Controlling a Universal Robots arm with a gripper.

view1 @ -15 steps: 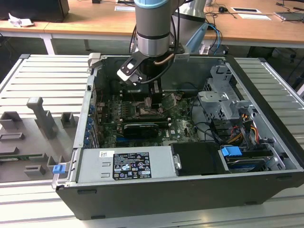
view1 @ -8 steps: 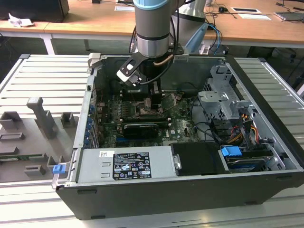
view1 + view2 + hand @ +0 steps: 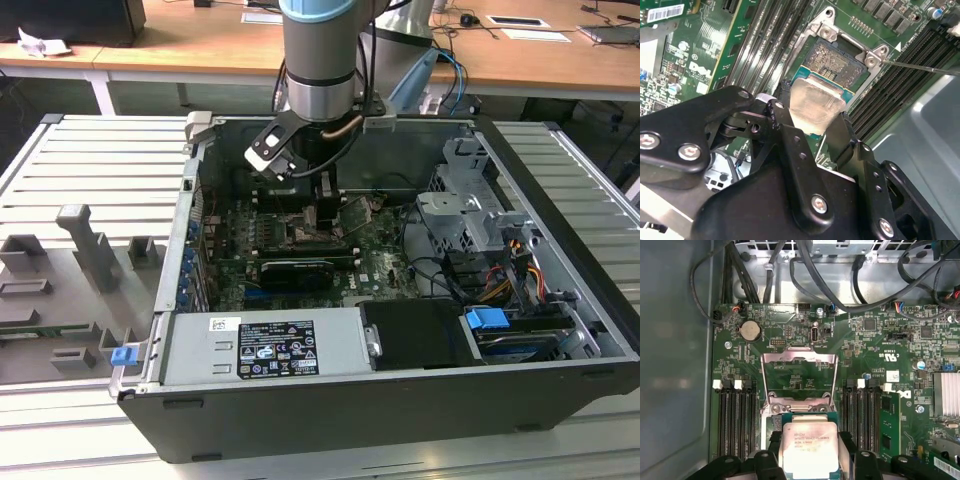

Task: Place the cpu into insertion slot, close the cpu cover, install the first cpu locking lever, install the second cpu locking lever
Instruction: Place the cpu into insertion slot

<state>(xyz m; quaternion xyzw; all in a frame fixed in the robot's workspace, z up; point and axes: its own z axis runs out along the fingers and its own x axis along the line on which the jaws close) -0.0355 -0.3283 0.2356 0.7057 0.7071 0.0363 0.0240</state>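
In both wrist views my gripper (image 3: 812, 119) (image 3: 810, 440) is shut on the cpu (image 3: 817, 100) (image 3: 810, 452), a flat silver square pinched by its edges between two black fingers (image 3: 785, 130). The chip hangs low, partly over the insertion slot (image 3: 837, 60), whose dark contact field inside a silver rim still shows beyond it. The cpu cover (image 3: 799, 357), a thin silver frame with a cut-out centre, stands hinged open past the slot. In the exterior view the gripper (image 3: 325, 215) reaches down into the open computer case over the green motherboard (image 3: 300, 255).
Long black memory slots (image 3: 735, 420) (image 3: 860, 415) run on both sides of the slot. A thin metal lever rod (image 3: 920, 67) sticks out beside it. Black cables (image 3: 840, 285) cross the board's far edge. A drive cage (image 3: 470, 200) and a power supply (image 3: 270, 345) crowd the case.
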